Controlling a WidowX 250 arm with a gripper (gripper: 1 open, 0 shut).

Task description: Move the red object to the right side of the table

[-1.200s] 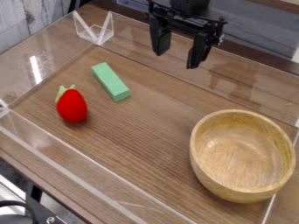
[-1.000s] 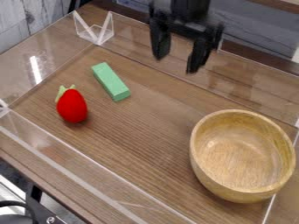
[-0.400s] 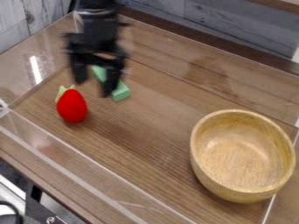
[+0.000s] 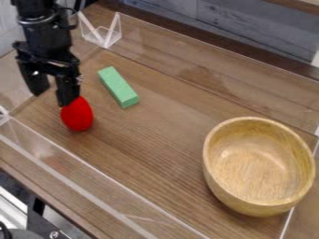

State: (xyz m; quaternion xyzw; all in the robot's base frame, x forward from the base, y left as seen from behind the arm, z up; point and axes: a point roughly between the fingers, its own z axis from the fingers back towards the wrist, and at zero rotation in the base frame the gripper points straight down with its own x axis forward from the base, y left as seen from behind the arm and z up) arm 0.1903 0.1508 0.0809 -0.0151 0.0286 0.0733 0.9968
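Observation:
The red object (image 4: 78,115), a small matte strawberry-shaped toy, lies on the left part of the brown wood-grain table (image 4: 162,140). My black gripper (image 4: 50,86) hangs just above it and slightly to its left, pointing down with its two fingers spread apart and nothing between them. One finger (image 4: 69,86) overlaps the top of the red toy and hides its green cap; I cannot tell whether it touches it.
A green rectangular block (image 4: 118,86) lies just right of the gripper. A large wooden bowl (image 4: 259,164) fills the right front corner. Low clear acrylic walls (image 4: 100,30) border the table.
The gripper has swept from the far middle of the table to the left and toward the near side, ending over the red object. Its jaws have stayed open. Nothing else moved.

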